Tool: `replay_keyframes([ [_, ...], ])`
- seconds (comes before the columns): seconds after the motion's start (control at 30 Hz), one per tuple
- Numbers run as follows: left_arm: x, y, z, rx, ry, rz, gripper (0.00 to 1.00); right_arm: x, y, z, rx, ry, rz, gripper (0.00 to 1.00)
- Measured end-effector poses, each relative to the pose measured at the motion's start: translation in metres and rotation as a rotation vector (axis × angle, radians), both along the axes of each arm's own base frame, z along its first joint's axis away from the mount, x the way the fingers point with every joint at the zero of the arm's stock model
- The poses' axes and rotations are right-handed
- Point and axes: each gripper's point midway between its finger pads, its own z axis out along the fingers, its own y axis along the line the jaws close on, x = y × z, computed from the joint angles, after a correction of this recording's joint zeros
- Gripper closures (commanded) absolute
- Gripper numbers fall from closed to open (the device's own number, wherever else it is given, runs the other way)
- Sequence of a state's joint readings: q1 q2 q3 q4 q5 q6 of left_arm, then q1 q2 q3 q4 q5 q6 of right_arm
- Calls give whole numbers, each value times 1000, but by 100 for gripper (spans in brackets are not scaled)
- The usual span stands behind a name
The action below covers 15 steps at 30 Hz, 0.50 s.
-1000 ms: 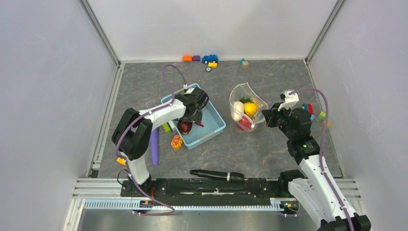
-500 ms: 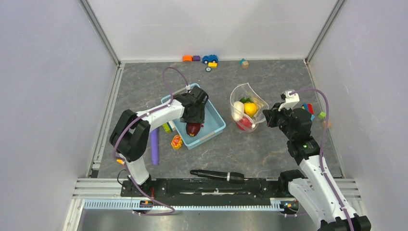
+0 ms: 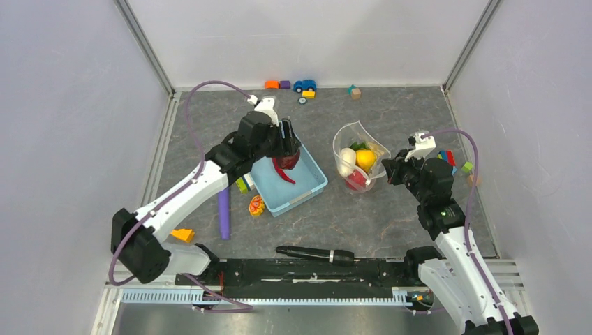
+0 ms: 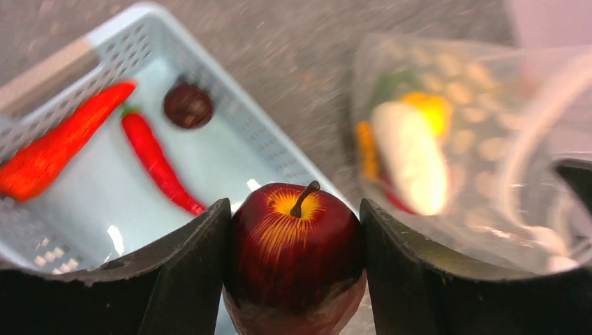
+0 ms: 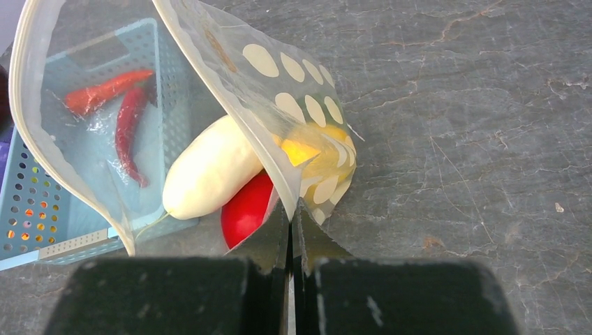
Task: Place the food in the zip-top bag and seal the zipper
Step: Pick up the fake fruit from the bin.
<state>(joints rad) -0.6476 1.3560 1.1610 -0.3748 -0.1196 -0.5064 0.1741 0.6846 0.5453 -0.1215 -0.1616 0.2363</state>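
lifted above basket (image 4: 132,17), apple (image 4: 297,265) clenched in left gripper (image 4: 293,216); zip-top bag (image 5: 293,105) rim pinched tight in right gripper (image 5: 291,234), mouth open alongside.

Brightly and evenly lit from above, with only faint shadows. Smeared with blur over the bag (image 4: 489,105) and basket (image 4: 223,153) in the left wrist view. Sharp on the apple (image 4: 297,258) there and throughout the right wrist view.
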Motion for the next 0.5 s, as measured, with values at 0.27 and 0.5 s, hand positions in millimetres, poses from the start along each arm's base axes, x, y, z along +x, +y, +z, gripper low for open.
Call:
replay_keyframes([
  [0.27, -25, -55, 67, -159, -204, -267, 78, -2, 5, 1, 5, -3, 28, 100],
  [0.5, -59, -106, 108, -217, -334, -490, 79, -4, 10, 1, 10, 0, 65, 100],
])
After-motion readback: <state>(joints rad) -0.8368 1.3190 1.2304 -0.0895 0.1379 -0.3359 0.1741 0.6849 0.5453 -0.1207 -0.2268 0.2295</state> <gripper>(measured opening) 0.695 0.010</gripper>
